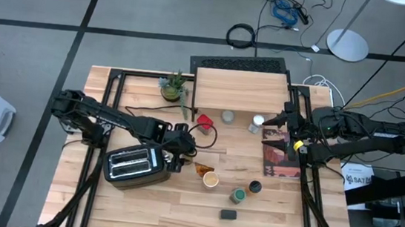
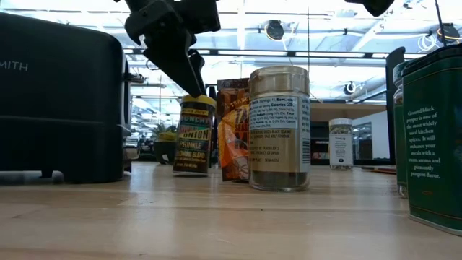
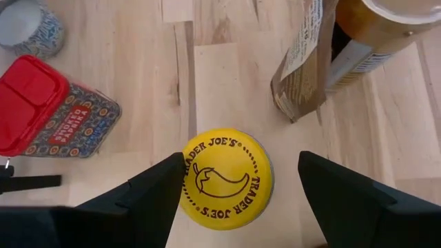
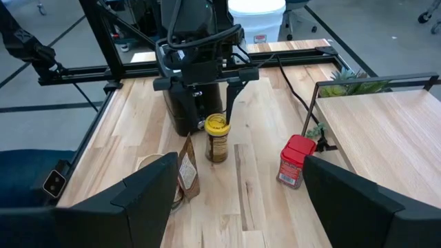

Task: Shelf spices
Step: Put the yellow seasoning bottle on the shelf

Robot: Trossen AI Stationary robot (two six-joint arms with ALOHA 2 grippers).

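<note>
A spice jar with a yellow lid [image 3: 226, 179] stands upright on the tabletop beside the toaster [image 1: 134, 165]. My left gripper [image 3: 238, 196] hovers open over it, pointing steeply down, one finger on each side of the lid [image 4: 216, 124]. I see no touch. Other spices stand around: a red tin [image 1: 205, 120], an orange packet [image 2: 232, 130], a tall jar [image 2: 279, 130], a white jar [image 1: 257, 122] and a green tin [image 2: 433, 137]. The shelf [image 1: 240, 91] stands at the far middle with its wood top bare. My right gripper [image 4: 238, 207] waits open, high at the shelf's right end.
The toaster stands close on the left of the yellow-lidded jar, and the orange packet [image 3: 303, 69] and a tan-lidded jar [image 3: 386, 27] on its other side. A potted plant [image 1: 173, 86] stands left of the shelf. A flat red-brown box [image 1: 279, 152] lies at the right.
</note>
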